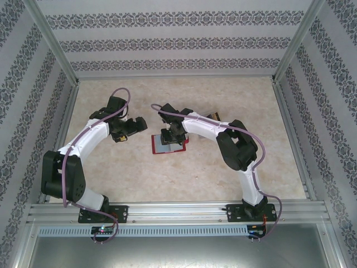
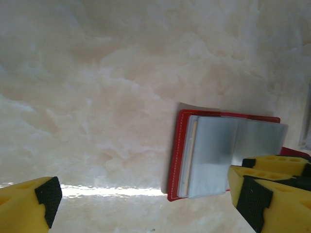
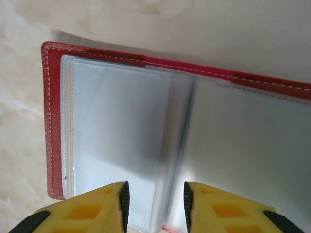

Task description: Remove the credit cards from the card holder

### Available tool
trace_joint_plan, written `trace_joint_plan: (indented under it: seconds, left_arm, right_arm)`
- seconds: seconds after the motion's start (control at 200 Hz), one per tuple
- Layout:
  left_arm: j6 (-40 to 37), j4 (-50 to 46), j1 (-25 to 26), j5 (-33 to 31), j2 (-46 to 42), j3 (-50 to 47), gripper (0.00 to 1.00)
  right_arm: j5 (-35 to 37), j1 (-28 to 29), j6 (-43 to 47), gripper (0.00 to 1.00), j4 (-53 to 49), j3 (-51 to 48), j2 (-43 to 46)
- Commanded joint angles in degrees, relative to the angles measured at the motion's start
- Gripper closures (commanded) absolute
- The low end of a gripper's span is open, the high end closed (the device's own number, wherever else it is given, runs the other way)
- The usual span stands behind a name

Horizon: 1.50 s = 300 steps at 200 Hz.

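The red card holder (image 1: pixel 168 146) lies open on the table's middle, its pale grey-blue sleeves (image 3: pixel 121 131) facing up. A tan card edge (image 2: pixel 193 141) peeks out of the left sleeve stack; the other credit cards are hidden inside. My right gripper (image 3: pixel 154 206) hovers low over the holder (image 3: pixel 51 121), open, with one finger on each side of the sleeves' middle fold. My left gripper (image 2: pixel 150 201) stands wide open just left of the holder (image 2: pixel 175 155) and holds nothing. Its right finger (image 2: pixel 255 199) is clear of the holder.
The table is pale marble (image 1: pixel 184 106), fenced by patterned walls and metal rails (image 1: pixel 178 207). A small black and yellow-orange thing (image 1: pixel 214 116) pokes out behind the right arm, mostly hidden. Another yellow finger (image 2: pixel 277 162) rests over the holder's right half.
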<state>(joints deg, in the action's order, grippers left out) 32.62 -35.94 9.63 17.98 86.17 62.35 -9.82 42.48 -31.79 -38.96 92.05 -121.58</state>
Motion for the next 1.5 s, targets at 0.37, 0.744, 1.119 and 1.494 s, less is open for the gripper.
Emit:
trace_joint_plan:
  seconds: [0.37, 0.744, 1.119, 1.494]
  left_arm:
    - [7.34, 12.90, -0.23, 16.37, 5.35, -6.52, 0.21]
    - [9.71, 15.99, 3.20, 19.86, 11.32, -5.63, 0.53]
    - [8.82, 15.73, 4.71, 21.02, 15.94, -2.69, 0.61]
    - [8.47, 15.99, 5.44, 22.19, 18.08, -1.77, 0.65]
  right_arm:
    - [1.78, -0.92, -0.37, 0.70, -0.94, -1.62, -3.82]
    - [0.84, -1.64, -0.88, 0.72, 1.00, -4.07, -3.52]
    - [0.25, -1.94, -1.08, 0.72, 1.51, -4.42, -3.51]
    - [0.03, -2.27, -1.08, 0.72, 1.60, -4.42, -3.56]
